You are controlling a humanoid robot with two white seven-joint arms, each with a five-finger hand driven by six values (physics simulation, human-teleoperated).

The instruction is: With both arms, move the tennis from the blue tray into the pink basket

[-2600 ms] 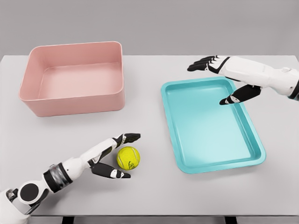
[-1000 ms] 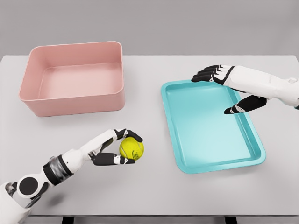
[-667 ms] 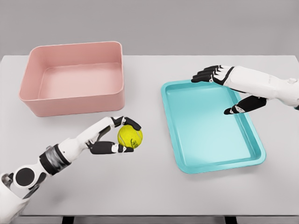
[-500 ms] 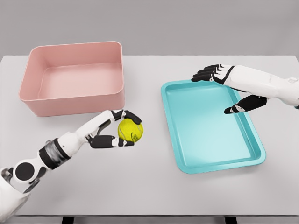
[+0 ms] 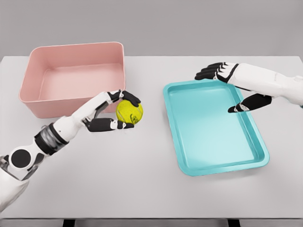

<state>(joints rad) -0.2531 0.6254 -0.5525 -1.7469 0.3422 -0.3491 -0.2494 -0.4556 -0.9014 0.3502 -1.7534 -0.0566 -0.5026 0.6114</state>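
A yellow-green tennis ball [image 5: 129,112] is held off the table by my left hand [image 5: 122,109], whose fingers curl over its top and thumb presses under it. The ball hangs just in front of the front right corner of the pink basket [image 5: 75,101], which has nothing inside. The blue tray [image 5: 189,161] lies to the right with nothing in it. My right hand [image 5: 227,87] hovers open above the tray's far right corner, fingers spread and pointing left.
The grey table [image 5: 151,189] carries only the basket and the tray. Its front edge runs along the bottom of the view, and a gap of bare tabletop separates basket and tray.
My left hand closed on the ball where it lay on the table, then lifted it up and back toward the basket's front wall. The right hand dropped and drifted slightly right over the tray.
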